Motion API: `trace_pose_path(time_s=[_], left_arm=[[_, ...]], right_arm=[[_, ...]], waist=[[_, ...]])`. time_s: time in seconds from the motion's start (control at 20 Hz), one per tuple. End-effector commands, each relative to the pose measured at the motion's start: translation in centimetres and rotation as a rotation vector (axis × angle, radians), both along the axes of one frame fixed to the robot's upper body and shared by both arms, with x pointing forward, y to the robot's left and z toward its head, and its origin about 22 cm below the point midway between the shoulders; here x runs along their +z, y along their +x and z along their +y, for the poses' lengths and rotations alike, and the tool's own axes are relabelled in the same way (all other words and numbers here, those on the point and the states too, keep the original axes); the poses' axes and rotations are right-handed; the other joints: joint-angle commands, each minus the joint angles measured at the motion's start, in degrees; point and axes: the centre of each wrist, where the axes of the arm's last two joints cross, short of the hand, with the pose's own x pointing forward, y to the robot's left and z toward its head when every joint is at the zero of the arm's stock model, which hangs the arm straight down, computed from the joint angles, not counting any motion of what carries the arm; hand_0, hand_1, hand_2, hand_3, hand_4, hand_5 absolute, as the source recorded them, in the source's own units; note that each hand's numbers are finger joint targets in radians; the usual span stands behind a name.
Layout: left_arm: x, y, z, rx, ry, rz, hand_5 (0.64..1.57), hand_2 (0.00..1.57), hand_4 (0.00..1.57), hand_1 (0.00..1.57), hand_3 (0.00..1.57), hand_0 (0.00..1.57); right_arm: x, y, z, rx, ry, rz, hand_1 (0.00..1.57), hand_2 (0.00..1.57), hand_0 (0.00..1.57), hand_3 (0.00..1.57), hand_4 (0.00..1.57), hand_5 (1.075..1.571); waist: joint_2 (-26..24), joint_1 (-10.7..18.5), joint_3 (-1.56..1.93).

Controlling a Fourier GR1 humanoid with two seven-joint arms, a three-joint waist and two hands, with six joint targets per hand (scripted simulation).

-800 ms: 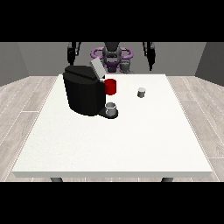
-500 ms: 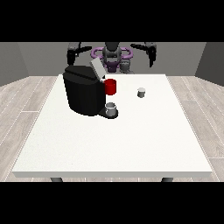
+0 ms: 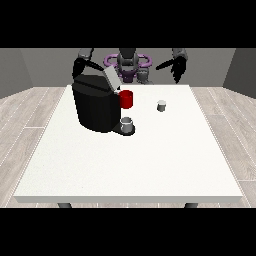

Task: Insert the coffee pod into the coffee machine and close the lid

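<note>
Both robot hands hang raised behind the white tabletop (image 3: 150, 165), holding nothing.

At the view's left a robot hand (image 3: 78, 67) hangs above the back of the black coffee machine (image 3: 97, 105); whether its fingers are spread or curled cannot be told. The machine's grey lid (image 3: 112, 80) stands tilted up, a red part (image 3: 126, 99) shows at its front, and a grey cup (image 3: 127, 124) sits on its base. The small coffee pod (image 3: 161, 105) stands alone on the tabletop, well right of the machine. The robot hand at the view's right (image 3: 176, 67) has its fingers extended, beyond the far edge.
</note>
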Motion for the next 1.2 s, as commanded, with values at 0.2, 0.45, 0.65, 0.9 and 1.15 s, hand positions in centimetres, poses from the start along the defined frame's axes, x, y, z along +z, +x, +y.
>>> trace_pose_path(time_s=[0.2, 0.45, 0.65, 0.9, 1.15], left_arm=[[1.0, 3.8, 3.1, 0.06, 0.194, 0.063, 1.571, 0.0, 0.0, 0.0, 0.0, 0.0], [1.6, 6.4, 3.2, 0.086, 0.248, 0.099, 1.571, 0.0, 0.0, 0.0, 0.0, 0.0], [1.4, 7.1, 3.6, 0.046, 0.297, 0.12, 1.571, 0.0, 0.0, 0.0, 0.0, 0.0], [-1.0, 7.6, 1.6, 0.022, 0.381, 0.122, 1.571, 0.29, 0.0, 0.0, 0.0, 0.0], [-2.2, 8.1, -0.7, 0.037, 0.431, 0.001, 1.571, 0.97, 0.0, 0.95, 0.66, 0.95]], right_arm=[[2.4, 1.1, 3.4, 0.083, -0.012, -0.041, 0.0, 0.0, 0.0, 0.0, 0.0, 1.571], [2.8, 2.2, 4.7, 0.089, 0.006, -0.043, 0.0, 0.0, 0.0, 0.0, 0.0, 1.571], [1.3, 2.5, 2.4, 0.089, -0.013, -0.029, 0.0, 0.0, 0.0, 0.0, 0.0, 1.571], [2.1, 4.0, 2.5, 0.063, 0.05, 0.012, 0.0, 0.0, 0.0, 0.0, 0.0, 1.571], [-0.5, 3.8, 4.2, 0.061, 0.032, 0.02, 0.0, 0.0, 0.0, 0.0, 0.0, 1.571]], waist=[[4.13, -5.95, -0.05], [8.06, -6.91, -0.03], [9.47, -6.12, 0.0], [8.4, -4.33, 0.0], [10.0, -3.07, 0.0]])
